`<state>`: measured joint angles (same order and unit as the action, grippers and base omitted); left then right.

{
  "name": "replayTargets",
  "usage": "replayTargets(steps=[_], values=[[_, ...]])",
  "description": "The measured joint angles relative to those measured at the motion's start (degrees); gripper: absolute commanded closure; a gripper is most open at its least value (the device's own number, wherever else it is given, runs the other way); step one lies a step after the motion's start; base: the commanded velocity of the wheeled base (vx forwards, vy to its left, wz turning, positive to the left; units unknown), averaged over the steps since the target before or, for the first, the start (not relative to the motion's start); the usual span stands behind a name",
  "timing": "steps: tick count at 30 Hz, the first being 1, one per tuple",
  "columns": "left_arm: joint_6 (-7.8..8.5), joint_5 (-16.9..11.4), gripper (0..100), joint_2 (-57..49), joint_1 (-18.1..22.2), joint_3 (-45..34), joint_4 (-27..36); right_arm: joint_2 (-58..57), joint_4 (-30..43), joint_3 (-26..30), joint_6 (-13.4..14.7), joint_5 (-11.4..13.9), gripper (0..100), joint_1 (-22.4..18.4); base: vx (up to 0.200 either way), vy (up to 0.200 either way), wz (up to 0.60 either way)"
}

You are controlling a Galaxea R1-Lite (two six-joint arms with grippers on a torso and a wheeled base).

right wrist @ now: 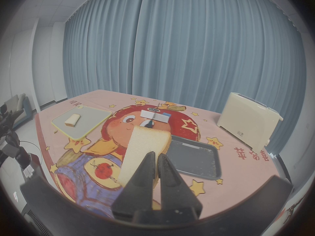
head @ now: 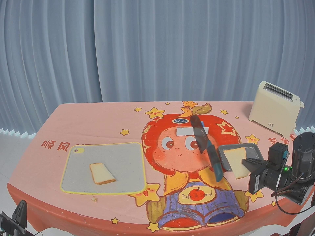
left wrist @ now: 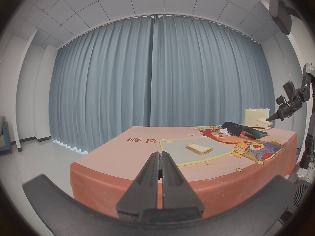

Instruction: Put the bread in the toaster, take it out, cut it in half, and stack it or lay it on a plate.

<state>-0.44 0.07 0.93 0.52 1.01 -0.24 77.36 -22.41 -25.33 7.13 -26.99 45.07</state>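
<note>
My right gripper (head: 246,163) (right wrist: 156,157) is shut on a cut half slice of bread (head: 237,162) (right wrist: 144,149) and holds it lifted over the near edge of the dark grey tray (head: 255,152) (right wrist: 197,159). The cream toaster (head: 275,108) (right wrist: 248,120) stands at the table's far right, its slots empty as far as I can see. A smaller piece of bread (head: 102,173) (left wrist: 199,148) lies flat on the grey cutting board (head: 124,161) (left wrist: 177,148). My left gripper (left wrist: 160,155) hangs shut and empty off the table's near left corner.
A dark-bladed knife (head: 206,146) (left wrist: 239,129) with a blue handle leans on a small white rest (head: 183,131) in the table's middle, just left of the tray. A crumb (head: 94,199) lies in front of the cutting board.
</note>
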Motion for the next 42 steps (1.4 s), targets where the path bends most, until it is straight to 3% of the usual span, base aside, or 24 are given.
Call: replayTargets(steps=[21,26,28,31,34,42], values=[[0.15,-0.07,100,0.00,-0.01,0.00,0.02,-0.66,0.02,0.22,0.01,0.09,100,-0.15,0.000,0.000,0.00],[0.12,-0.07,100,0.00,-0.01,0.00,0.02,-1.27,0.27,-0.57,-0.05,0.59,100,-3.28,0.000,0.000,0.00],[0.12,-0.07,100,0.00,-0.01,0.00,0.00,-1.51,0.44,-0.96,-0.13,1.78,100,-5.50,0.000,0.000,0.00],[0.12,-0.05,100,0.00,-0.01,0.00,0.02,-1.60,0.49,-1.51,-0.54,6.03,100,-9.57,0.000,0.000,0.00],[0.15,-0.02,100,0.00,-0.01,0.00,0.00,-0.84,0.38,-1.97,-0.71,8.70,100,-13.32,0.000,0.000,0.00],[0.09,-0.02,100,0.00,-0.01,0.00,0.00,4.50,0.00,-3.33,-0.24,9.95,100,-17.73,0.000,0.000,0.00]])
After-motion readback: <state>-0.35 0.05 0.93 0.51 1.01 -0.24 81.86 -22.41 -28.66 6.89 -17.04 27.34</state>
